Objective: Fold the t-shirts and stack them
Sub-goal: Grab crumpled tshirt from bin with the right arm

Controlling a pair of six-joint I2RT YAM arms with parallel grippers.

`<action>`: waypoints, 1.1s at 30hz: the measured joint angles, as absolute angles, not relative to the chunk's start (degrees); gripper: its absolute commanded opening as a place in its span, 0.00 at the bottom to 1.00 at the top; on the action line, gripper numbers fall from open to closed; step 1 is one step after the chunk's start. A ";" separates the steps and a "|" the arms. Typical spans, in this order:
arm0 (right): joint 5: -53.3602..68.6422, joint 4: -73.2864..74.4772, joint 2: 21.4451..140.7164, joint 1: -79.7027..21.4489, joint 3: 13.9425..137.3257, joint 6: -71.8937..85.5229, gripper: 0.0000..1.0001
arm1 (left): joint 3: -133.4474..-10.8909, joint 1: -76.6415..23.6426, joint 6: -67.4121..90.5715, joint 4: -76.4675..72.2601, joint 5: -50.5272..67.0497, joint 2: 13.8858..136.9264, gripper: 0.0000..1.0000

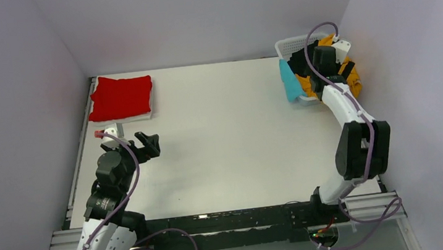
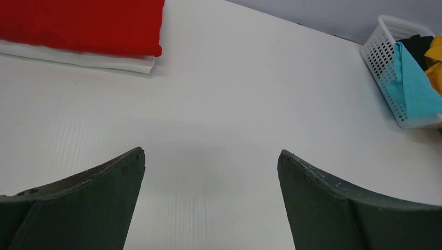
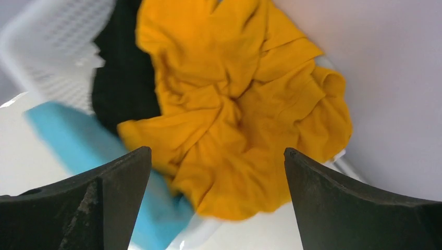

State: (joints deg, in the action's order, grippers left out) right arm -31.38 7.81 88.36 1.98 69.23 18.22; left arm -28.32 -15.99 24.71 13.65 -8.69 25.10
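White tabletop (image 1: 226,137) holds a folded red t-shirt (image 1: 120,97) at its far left corner, ahead of the left gripper (image 1: 148,145), jaws spread and empty. Right gripper (image 3: 216,156), also spread wide, hovers over the crumpled yellow t-shirt (image 3: 234,120) in the far-right basket (image 1: 288,46).

Bright, even, diffuse light from above, no hard glare anywhere. White worktop (image 1: 226,137) sits near full brightness, but its ribbing still shows in the left wrist view. Shadows are soft and faint: a pale smudge beside the left arm (image 1: 110,180), another under the left end effector (image 2: 211,152). Top view sharp, walls dimmer toward the corners. Right wrist view soft all over: yellow shirt (image 3: 234,104), blue shirt (image 3: 62,135) and basket (image 3: 57,47) mesh smeared. Right end effector (image 3: 217,151) edges crisper.
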 measured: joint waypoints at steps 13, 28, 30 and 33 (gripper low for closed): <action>-31.81 11.25 114.72 12.36 90.06 7.88 0.90 | -28.32 -15.99 24.69 14.02 -9.32 29.15 0.99; -34.11 11.22 121.78 12.82 94.11 3.01 0.00 | -28.34 -15.99 24.69 14.52 -10.37 28.88 0.99; -34.59 10.07 121.12 12.78 92.90 3.03 0.00 | -28.34 -15.97 24.69 14.55 -10.46 28.34 0.99; -34.54 8.40 117.64 12.71 88.64 3.03 0.00 | -28.34 -15.99 24.69 14.57 -10.48 27.44 0.99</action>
